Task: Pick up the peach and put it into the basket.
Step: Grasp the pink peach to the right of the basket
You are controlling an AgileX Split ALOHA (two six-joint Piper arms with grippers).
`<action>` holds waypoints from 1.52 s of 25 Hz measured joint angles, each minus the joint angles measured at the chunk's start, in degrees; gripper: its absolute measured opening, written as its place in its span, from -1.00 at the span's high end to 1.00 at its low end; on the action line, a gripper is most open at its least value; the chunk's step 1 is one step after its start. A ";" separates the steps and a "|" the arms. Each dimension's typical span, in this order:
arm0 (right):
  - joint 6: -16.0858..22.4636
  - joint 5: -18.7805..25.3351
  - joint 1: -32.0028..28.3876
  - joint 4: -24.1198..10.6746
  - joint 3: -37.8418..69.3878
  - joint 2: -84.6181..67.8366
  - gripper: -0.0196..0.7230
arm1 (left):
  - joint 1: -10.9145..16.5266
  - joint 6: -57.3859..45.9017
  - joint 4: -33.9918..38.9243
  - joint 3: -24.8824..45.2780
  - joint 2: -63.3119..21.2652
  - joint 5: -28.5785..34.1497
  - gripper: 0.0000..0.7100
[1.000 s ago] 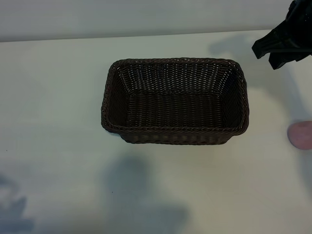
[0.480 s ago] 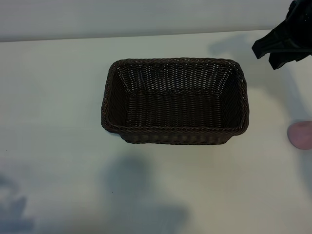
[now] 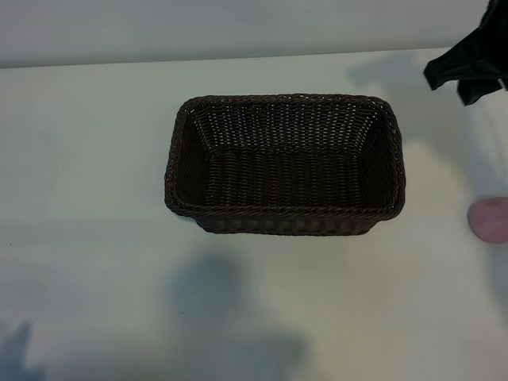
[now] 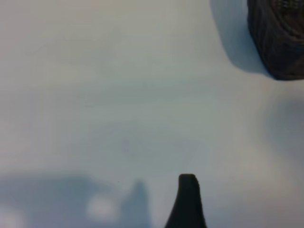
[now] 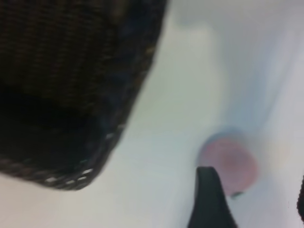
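Observation:
The dark-brown woven basket [image 3: 286, 165] stands in the middle of the table with nothing in it. The pale-pink peach [image 3: 490, 220] lies on the table to its right, half cut off by the exterior view's right edge. My right gripper [image 3: 459, 82] hangs at the far right corner, above and beyond the peach. In the right wrist view the peach [image 5: 230, 161] lies just past the right gripper [image 5: 254, 190], whose fingers stand apart and open, holding nothing. Of the left gripper only one black fingertip [image 4: 188, 194] shows, over bare table away from the basket's corner [image 4: 280, 42].
A pale wall runs along the table's far edge [image 3: 238, 57]. Arm shadows fall on the tabletop [image 3: 230, 317] in front of the basket and at the near left corner. The left arm itself is outside the exterior view.
The right gripper has shifted to the right and slightly farther back in the exterior view. The shadow at the near left corner has shrunk. Basket and peach have not moved.

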 joint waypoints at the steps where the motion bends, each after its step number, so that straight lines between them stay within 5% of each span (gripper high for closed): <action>1: 0.51 0.00 0.00 -0.74 0.00 0.00 -0.38 | 1.30 0.00 0.00 0.00 0.00 0.00 -0.68; 8: 3.02 -0.07 0.00 -0.61 0.57 0.00 -0.51 | 9.25 0.00 0.00 0.00 0.00 0.00 -0.68; 18: 7.47 -1.22 -1.79 -3.31 14.89 -2.10 -0.51 | 9.60 0.00 0.00 0.00 0.00 0.00 -0.68; 25: 7.88 -10.46 -9.40 1.87 24.32 -2.20 -0.51 | 9.60 0.00 0.00 0.00 0.00 0.00 -0.68; 32: 8.97 -19.52 -11.58 2.87 30.52 -2.20 -0.51 | 9.60 0.00 0.00 0.00 0.00 0.00 -0.68; 38: 10.03 -21.95 -11.63 3.23 30.87 -2.20 -0.51 | 9.60 0.00 0.00 0.00 0.00 0.00 -0.68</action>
